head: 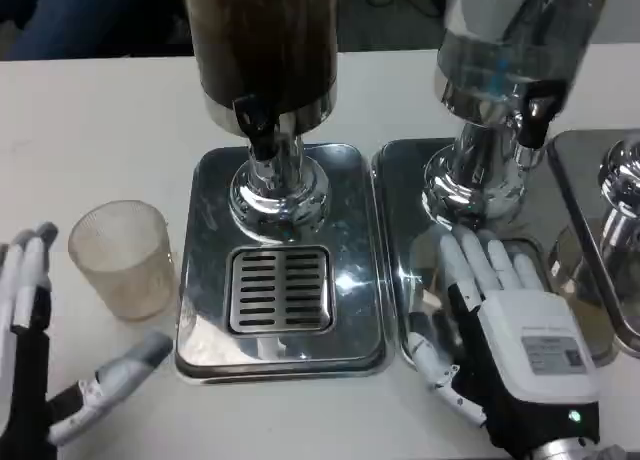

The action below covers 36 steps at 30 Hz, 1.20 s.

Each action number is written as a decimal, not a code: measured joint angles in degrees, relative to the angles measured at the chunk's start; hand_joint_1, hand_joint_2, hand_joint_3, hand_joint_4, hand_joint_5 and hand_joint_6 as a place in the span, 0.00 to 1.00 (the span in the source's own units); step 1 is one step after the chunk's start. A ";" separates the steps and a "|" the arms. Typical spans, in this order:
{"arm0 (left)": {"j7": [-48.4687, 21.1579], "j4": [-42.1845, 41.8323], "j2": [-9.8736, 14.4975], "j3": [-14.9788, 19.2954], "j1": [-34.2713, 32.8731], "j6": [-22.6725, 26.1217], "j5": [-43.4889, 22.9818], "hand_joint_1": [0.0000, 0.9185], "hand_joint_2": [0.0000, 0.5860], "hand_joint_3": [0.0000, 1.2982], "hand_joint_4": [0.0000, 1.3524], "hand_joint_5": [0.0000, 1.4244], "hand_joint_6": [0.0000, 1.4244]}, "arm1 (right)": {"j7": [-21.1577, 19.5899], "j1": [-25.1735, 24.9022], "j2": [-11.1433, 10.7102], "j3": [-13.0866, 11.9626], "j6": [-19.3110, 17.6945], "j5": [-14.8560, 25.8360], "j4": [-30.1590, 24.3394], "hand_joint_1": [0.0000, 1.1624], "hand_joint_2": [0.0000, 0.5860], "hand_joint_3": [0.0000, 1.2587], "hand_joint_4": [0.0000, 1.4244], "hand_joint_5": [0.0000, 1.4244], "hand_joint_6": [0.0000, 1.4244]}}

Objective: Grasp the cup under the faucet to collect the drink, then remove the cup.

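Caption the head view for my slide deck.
Left hand open beside the cup; right hand held over a dispenser tray.

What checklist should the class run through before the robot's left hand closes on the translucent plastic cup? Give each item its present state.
1. Translucent plastic cup upright on the white table: ok.
2. Left hand open, thumb and fingers apart, beside the cup: ok.
3. Cup held by the left hand: not ok; it is not touching it.
4. Cup under the black faucet of the dark drink dispenser: not ok; it stands left of the steel drip tray.
5. Slotted grate free for the cup: ok.
6. Right hand out of the way, held over the neighbouring tray: ok.
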 measured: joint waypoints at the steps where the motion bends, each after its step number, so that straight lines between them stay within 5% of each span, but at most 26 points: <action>1: 0.01 2.11 0.01 0.47 -2.01 -1.52 -1.42 0.00 0.06 0.00 0.00 0.00 0.00 | 0.00 0.22 0.19 0.02 0.34 -0.07 -0.25 0.00 0.82 0.00 0.00 0.00 0.00; 11: 1.21 21.96 -0.19 2.86 -13.94 -15.19 -8.38 0.00 0.00 0.00 0.00 0.00 0.00 | 0.02 0.97 0.71 -0.07 2.43 -0.13 -1.05 0.00 0.82 0.00 0.00 0.00 0.00; 15: -4.35 34.03 0.37 2.93 -18.17 -20.04 -13.36 0.00 0.00 0.00 0.00 0.00 0.00 | 0.89 1.12 0.50 -0.03 2.59 -0.13 -2.19 0.00 0.82 0.00 0.00 0.00 0.00; 24: -6.82 46.23 0.66 2.67 -25.72 -23.27 -15.60 0.00 0.00 0.00 0.00 0.00 0.00 | 3.69 1.10 -1.82 -0.78 2.33 0.15 -2.94 0.00 0.82 0.00 0.00 0.00 0.00; 36: -6.25 55.09 -2.03 -2.94 -33.27 -24.11 -13.82 0.10 0.00 0.00 0.00 0.00 0.00 | 6.01 1.73 -2.08 -0.80 2.29 0.07 -5.25 0.00 0.84 0.00 0.00 0.00 0.00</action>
